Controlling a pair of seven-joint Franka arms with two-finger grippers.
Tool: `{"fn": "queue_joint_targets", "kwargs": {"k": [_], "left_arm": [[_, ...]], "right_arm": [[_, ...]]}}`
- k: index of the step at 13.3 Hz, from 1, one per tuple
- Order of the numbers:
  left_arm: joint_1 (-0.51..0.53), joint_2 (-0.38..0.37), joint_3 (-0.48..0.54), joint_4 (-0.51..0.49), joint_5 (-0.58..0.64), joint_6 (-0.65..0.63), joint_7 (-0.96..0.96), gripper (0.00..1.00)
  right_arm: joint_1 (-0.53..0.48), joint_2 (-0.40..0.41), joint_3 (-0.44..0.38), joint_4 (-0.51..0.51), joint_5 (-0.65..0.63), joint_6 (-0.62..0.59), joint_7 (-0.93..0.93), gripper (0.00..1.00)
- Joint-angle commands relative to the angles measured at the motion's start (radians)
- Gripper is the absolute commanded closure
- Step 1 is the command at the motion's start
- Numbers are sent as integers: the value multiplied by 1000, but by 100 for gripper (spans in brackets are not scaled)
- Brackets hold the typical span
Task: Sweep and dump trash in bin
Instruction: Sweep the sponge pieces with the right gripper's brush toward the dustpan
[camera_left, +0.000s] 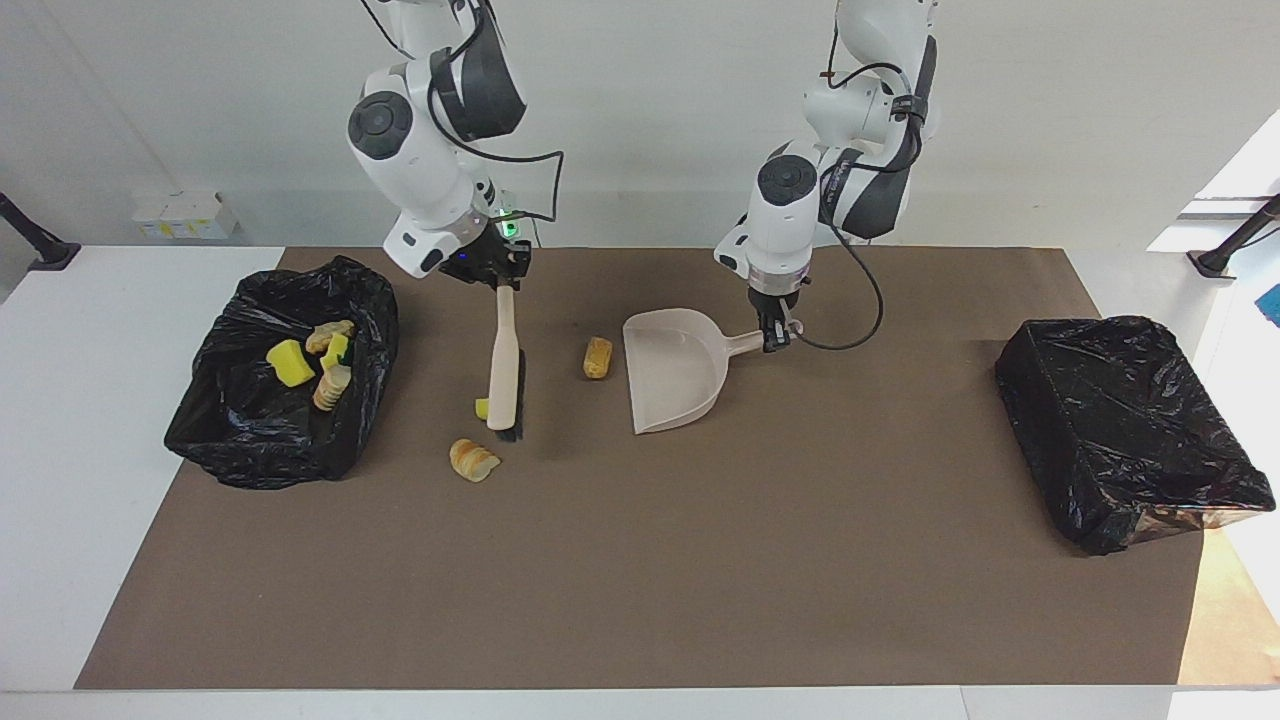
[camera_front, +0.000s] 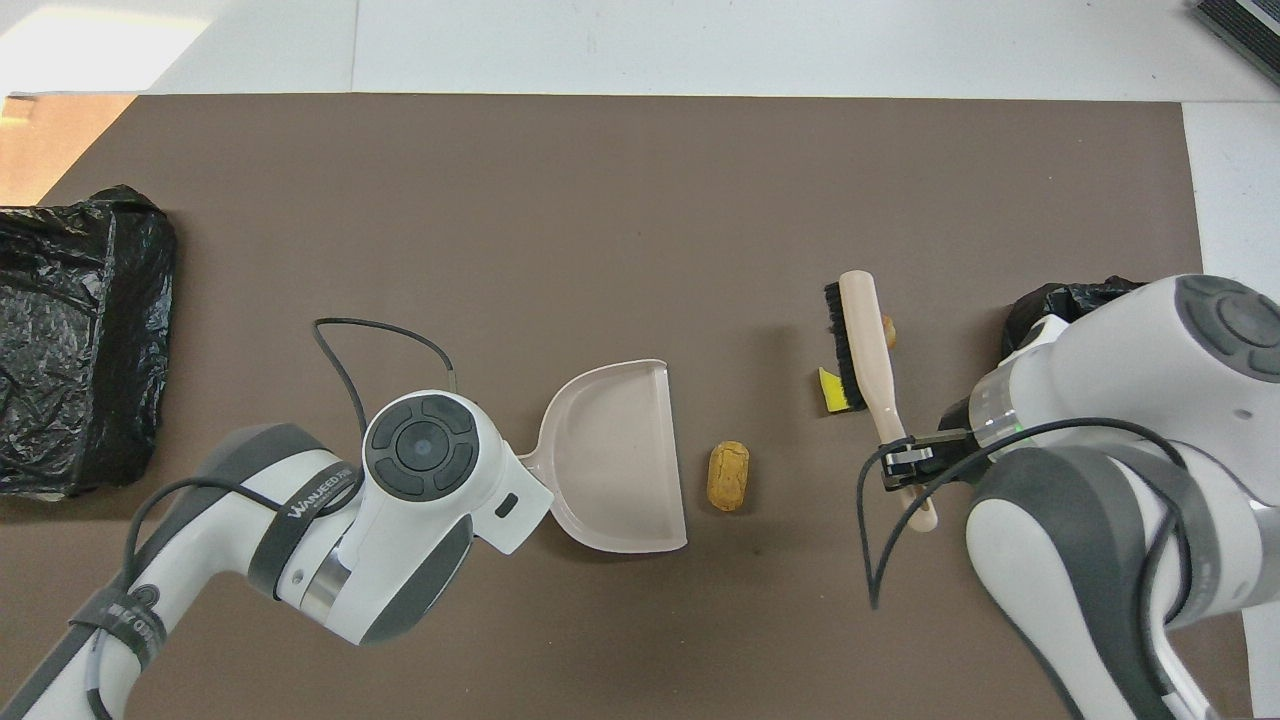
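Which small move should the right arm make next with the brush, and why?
Probably down to the mat behind the scraps, for a short sweep toward the beige plastic dustpan, which the left gripper holds by its handle. The right gripper holds the beige-handled brush, its bristles raised above a small yellow sponge chunk; the tan bread piece lies between brush and pan.

White wall (camera_left: 640, 120); white table (camera_left: 90, 330) under brown mat (camera_left: 640, 560); small white box (camera_left: 185, 215) by wall.

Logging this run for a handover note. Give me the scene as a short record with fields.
right claw: shut on beige-handled black-bristle brush
left claw: shut on beige plastic dustpan handle
loose scraps: tan bread piece beside dustpan; yellow sponge chunk below raised brush; croissant piece
black-lined bin with scraps: right arm's end
second black-lined bin: left arm's end
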Motion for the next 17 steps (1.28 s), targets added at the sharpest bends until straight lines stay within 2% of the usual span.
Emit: {"fn": "queue_joint_targets", "kwargs": {"k": [1, 5, 7, 9, 14, 17], "left_arm": [[-40, -12, 13, -45, -6, 33, -24, 100], [-42, -10, 15, -58, -6, 45, -27, 100], [-47, -12, 13, -58, -6, 34, -111, 100], [-67, -15, 13, -58, -6, 27, -141, 100], [-110, -28, 12, -58, -6, -24, -208, 100], [-110, -30, 12, -58, -6, -41, -211, 100]], "right_arm": [[-61, 38, 17, -5, -121, 57, -173, 100], [-107, 151, 15, 22, -349, 169, -235, 100], [-130, 178, 18, 32, -404, 176, -238, 100], [-146, 227, 17, 20, -404, 176, -236, 100], [-82, 189, 26, -33, -390, 129, -230, 100], [4, 132, 27, -92, -251, 109, -181, 100]]}}
